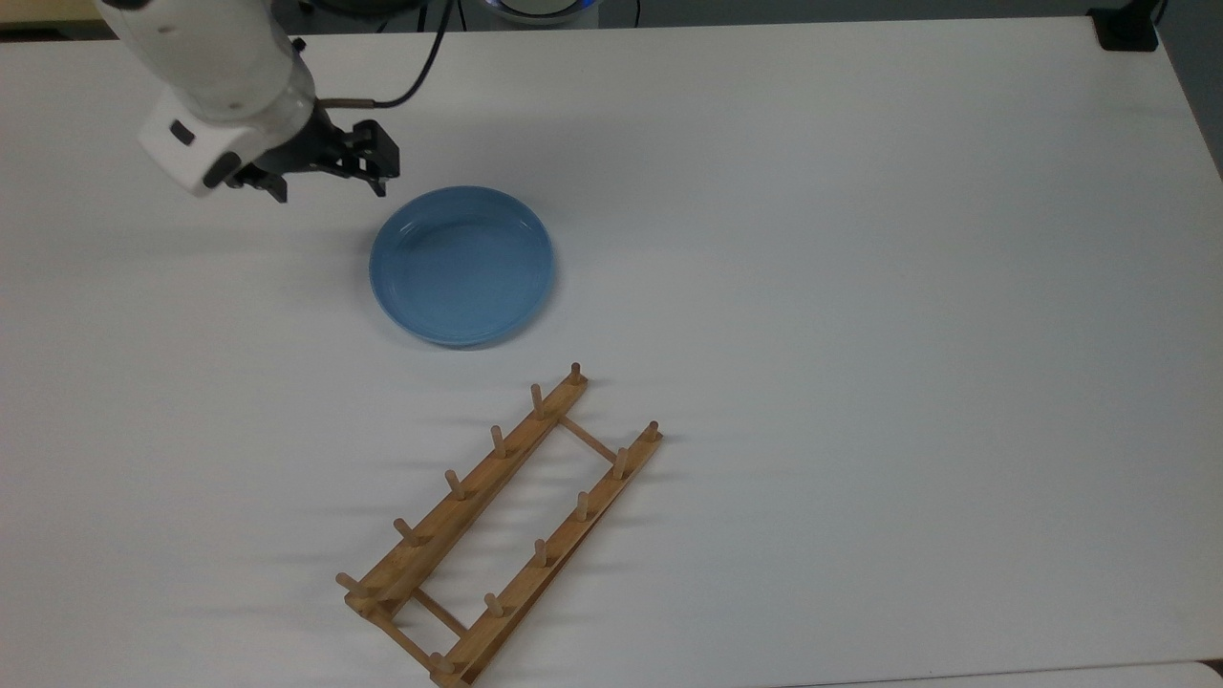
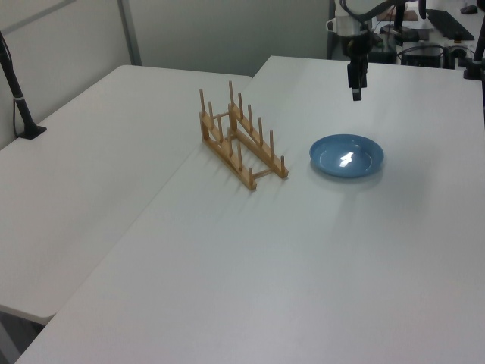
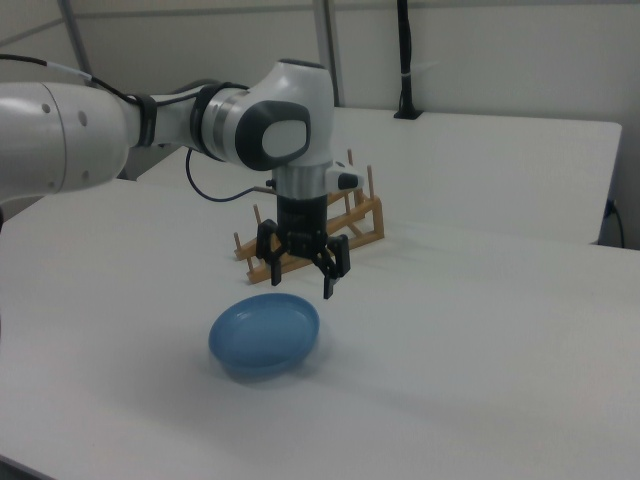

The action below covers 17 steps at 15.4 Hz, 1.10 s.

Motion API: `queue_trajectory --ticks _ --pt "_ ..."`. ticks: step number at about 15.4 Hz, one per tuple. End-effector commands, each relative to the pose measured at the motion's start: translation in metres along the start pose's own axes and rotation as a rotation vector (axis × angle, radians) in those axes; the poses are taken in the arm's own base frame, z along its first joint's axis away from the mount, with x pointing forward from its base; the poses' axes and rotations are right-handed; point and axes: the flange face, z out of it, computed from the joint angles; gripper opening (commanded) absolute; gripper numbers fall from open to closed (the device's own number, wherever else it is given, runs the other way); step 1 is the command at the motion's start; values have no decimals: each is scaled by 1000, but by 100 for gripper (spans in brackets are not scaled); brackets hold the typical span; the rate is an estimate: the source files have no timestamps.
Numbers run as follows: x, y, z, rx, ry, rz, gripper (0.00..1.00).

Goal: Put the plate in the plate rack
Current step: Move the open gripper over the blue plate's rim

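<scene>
The gripper (image 1: 330, 182) hangs with its fingers spread wide at the top view's upper left, just beside the plate (image 1: 462, 265). The plate rack (image 1: 499, 525) sits lower centre on the table (image 1: 860, 287), holding nothing.

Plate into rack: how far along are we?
Nothing is done yet: the light-blue plate lies flat on the white table, apart from the empty wooden plate rack. In hand: the gripper hovers open above the plate's rim, holding nothing. Left: grasp the plate, lift it, stand it between the rack's pegs.
</scene>
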Motion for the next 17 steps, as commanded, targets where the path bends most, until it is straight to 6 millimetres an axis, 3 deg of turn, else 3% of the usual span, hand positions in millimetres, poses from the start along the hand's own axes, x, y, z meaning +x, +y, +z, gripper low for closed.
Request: queue_trajectory --ticks 1,6,10,14,17 --pt "24 -26 47 3 -69 -47 100" --pt "31 -23 56 -5 -44 -44 91" --pt "44 -19 75 -15 -28 -46 83" --pt "49 -17 87 -20 -30 -70 61" --pt "55 -17 94 -28 -16 -77 59"
